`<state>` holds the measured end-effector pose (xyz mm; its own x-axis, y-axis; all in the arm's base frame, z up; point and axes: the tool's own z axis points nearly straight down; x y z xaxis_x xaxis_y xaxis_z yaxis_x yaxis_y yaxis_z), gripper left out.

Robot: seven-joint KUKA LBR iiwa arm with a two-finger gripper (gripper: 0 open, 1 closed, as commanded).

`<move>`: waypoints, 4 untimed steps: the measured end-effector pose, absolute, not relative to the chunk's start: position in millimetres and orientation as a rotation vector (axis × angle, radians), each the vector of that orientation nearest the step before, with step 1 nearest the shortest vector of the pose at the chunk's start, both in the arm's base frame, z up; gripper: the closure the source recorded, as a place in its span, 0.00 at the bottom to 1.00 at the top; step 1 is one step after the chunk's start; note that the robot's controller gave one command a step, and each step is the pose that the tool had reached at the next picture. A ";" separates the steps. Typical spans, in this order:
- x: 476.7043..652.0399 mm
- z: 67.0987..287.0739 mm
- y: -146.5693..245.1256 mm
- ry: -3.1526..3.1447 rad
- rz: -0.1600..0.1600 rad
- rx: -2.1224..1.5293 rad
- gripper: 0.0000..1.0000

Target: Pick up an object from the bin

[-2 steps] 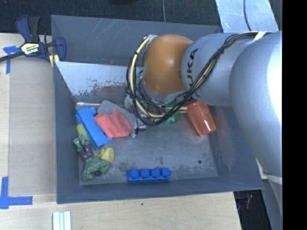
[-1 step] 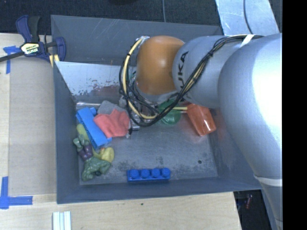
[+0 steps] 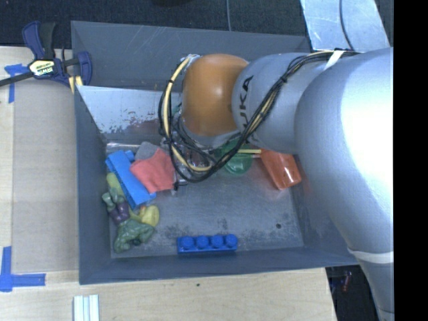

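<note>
Roughly at the bin's (image 3: 194, 273) 8 o'clock corner lies a heap of small toys (image 3: 130, 223), green, yellow and purple. Next, a flat blue block (image 3: 128, 177) runs 11 to 5 o'clock, with a red crumpled piece (image 3: 152, 171) touching its right side. The gripper (image 3: 179, 179) hangs at that piece's 3 o'clock edge, so the piece lies toward 9 o'clock from it. Whether it is open or closed, I cannot tell. An orange piece (image 3: 281, 169) sits at 3 o'clock.

bin (image 3: 92, 179): plain grey
soft piece (image 3: 154, 171): red
long block (image 3: 127, 176): blue
studded brick (image 3: 207, 243): blue
lump (image 3: 281, 170): orange
figure (image 3: 134, 234): olive green
wrist cover (image 3: 207, 99): orange-brown
</note>
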<state>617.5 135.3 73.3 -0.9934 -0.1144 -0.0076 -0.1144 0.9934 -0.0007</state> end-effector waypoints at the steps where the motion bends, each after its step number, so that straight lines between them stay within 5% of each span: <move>1: 623.0 72.5 128.4 3.113 0.002 -0.311 1.00; 4: 623.0 72.4 128.0 3.114 0.002 -0.307 1.00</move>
<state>623.0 128.0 72.4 -0.9807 -0.1950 -0.0128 -0.1950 0.9808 -0.0002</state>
